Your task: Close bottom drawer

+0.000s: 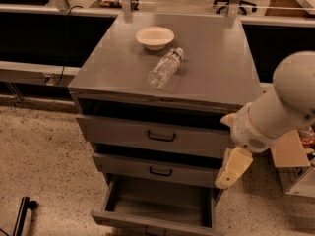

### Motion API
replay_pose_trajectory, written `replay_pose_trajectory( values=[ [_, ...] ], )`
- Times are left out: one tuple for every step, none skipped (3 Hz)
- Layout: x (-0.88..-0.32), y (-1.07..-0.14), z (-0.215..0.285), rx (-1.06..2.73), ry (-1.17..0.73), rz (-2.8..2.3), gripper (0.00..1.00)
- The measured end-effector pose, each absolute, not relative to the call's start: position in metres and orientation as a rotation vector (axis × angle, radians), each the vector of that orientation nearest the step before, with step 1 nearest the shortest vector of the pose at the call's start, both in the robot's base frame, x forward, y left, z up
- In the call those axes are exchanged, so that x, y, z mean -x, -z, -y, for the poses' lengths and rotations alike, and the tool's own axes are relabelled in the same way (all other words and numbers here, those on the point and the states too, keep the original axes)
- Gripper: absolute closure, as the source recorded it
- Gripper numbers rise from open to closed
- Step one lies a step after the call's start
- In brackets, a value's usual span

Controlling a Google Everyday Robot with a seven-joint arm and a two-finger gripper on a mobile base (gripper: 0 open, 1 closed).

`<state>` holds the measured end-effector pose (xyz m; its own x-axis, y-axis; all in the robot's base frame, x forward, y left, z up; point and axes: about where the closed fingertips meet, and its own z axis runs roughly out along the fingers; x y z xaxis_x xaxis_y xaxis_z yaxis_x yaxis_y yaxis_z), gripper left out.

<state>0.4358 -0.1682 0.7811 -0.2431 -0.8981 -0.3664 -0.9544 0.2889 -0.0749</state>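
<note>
Bottom drawer (157,206) was pulled well out at the foot of the cabinet (206,73). Gripper (231,167) hung off the cabinet's right front corner, level with the middle drawer (147,168), carrying nothing; it was open. My worry: a push from that right side could skew the drawer and jam it, or the gripper could clip the middle drawer's corner going down.

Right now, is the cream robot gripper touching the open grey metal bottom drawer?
Cannot tell. The camera view shows the gripper by the cabinet's right edge, tip just above the bottom drawer's corner.
</note>
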Motion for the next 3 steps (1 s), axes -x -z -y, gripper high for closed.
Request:
replay_pose_trajectory(
  values=[
    [-0.413,-0.681,0.149,1.649,-0.429,-2.192,0.00],
    [-0.412,-0.618,0.135,1.586,-0.532,-2.076,0.00],
    [-0.415,-0.596,0.134,1.618,-0.533,-2.005,0.00]
  ],
)
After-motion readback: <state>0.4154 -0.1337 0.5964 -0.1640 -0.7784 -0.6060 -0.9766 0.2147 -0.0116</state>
